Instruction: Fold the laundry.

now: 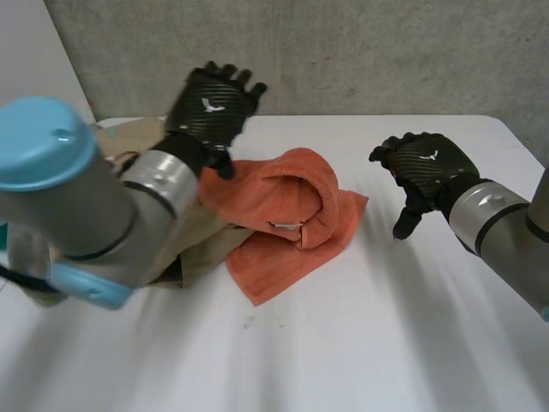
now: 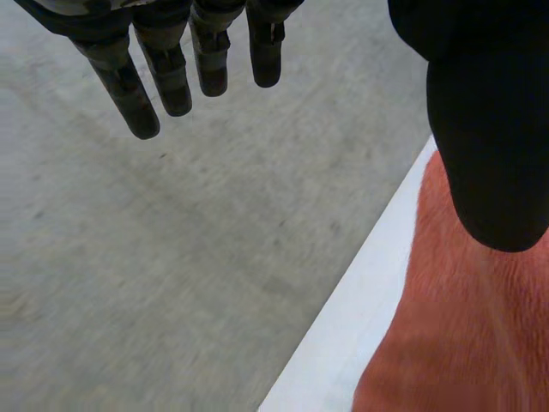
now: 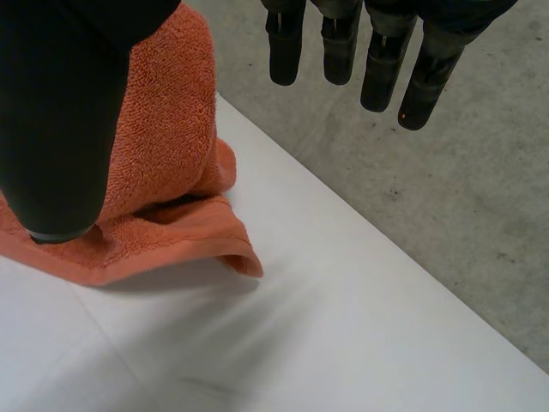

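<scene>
We judge the main risk to be a grasp on the wrong layer. The orange towel [image 1: 283,257] lies crumpled in the middle of the white table [image 1: 386,335], its top rolled over itself. Its left edge lies against a beige garment [image 1: 204,247], so a hand closing at that junction could lift both cloths together. Second risk: the towel's far edge lies near the table's far edge, and a push away from us could send cloth over it.

The left hand [image 1: 214,101] hovers over the towel's far-left part, fingers [image 2: 141,94] straight and holding nothing. The right hand [image 1: 429,167] hangs to the right of the towel, apart from it, with fingers [image 3: 343,47] straight and empty.
</scene>
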